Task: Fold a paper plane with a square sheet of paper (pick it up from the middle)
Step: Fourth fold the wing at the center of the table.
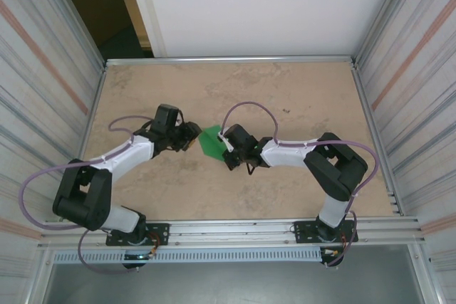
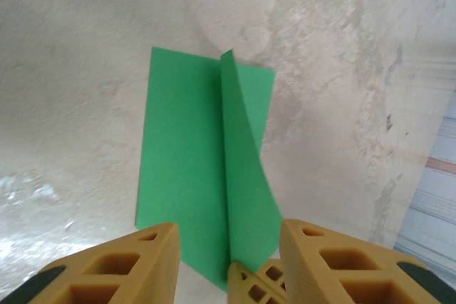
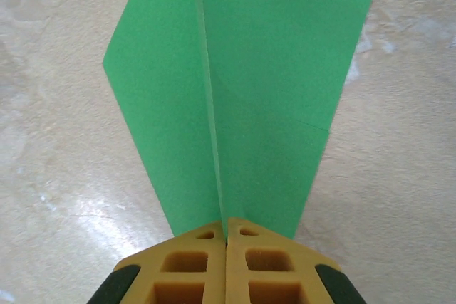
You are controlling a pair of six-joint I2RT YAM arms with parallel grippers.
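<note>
A partly folded green sheet of paper (image 1: 211,142) sits at the centre of the overhead frame on a beige table (image 1: 299,97), between two robot arms. The right gripper (image 3: 226,222), at the bottom of its wrist view, has its fingers pressed together on the paper's narrow end, along the centre crease. The left gripper (image 2: 229,227) has its fingers apart, one on either side of the sheet's raised flap.

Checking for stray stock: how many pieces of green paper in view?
1. The partly folded green sheet is at the centre of the table; right tool shut on one end, left tool open at the other. A scrap beneath it would be hidden.
</note>
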